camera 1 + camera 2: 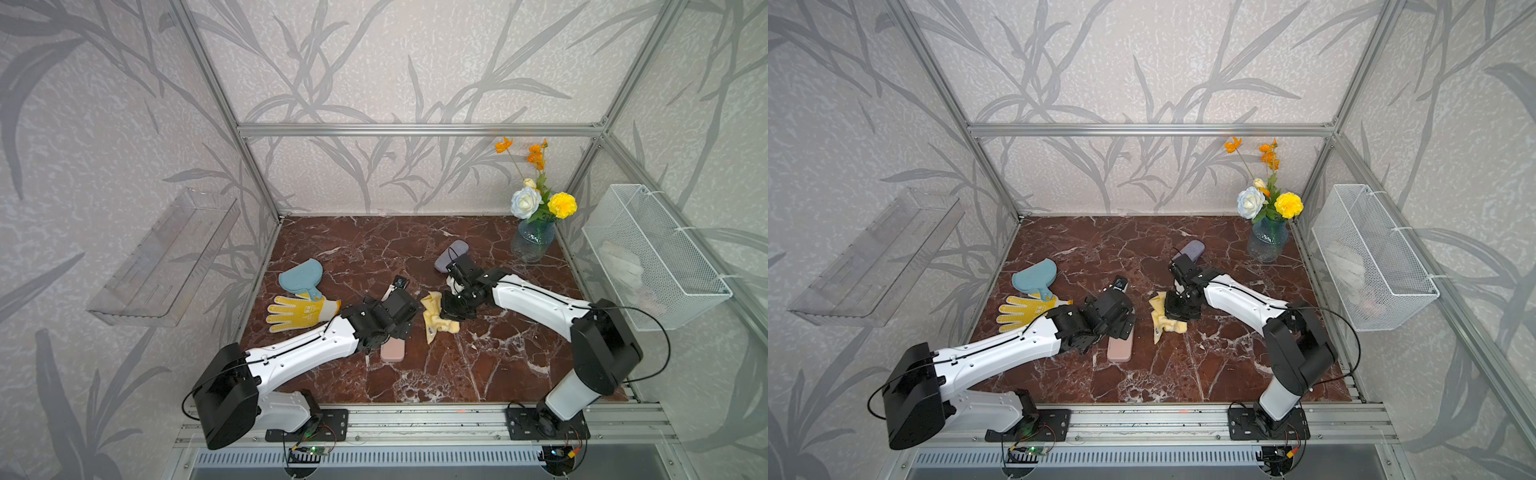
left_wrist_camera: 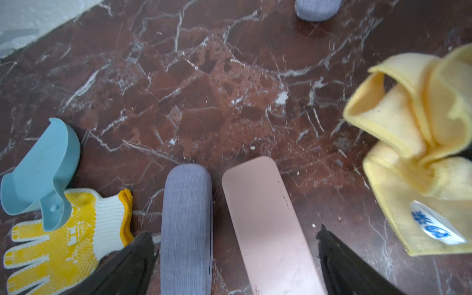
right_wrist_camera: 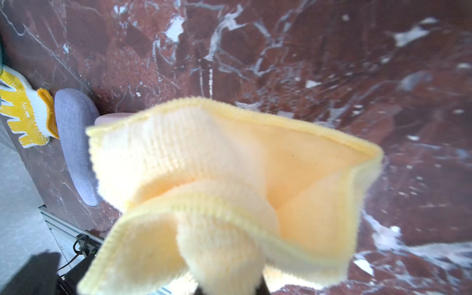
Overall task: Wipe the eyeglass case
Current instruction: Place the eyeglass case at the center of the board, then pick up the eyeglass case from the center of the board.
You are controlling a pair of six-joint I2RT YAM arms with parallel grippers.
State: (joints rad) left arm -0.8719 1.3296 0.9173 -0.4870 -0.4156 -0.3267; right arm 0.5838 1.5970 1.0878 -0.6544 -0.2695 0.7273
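Eyeglass case (image 2: 268,217) — the pink one, we judge — lies flat on the marble table (image 2: 204,102), lengthwise between the wide-spread, empty jaws of the left end effector (image 2: 236,231), a grey case (image 2: 186,229) just beside it. The right end effector (image 1: 451,309), clamped on the yellow cloth (image 1: 432,318), hangs near its right side — we'd sweep leftward, then along that axis; slick stone, glove (image 2: 63,229) beyond the grey case

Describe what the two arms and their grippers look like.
Both the left arm and right arm have smooth white shells between bulky black joint housings, with a thin black cable looping along each. Wrists and grippers are black; the left gripper has tapered black fingers. Each stands on a black base plate.
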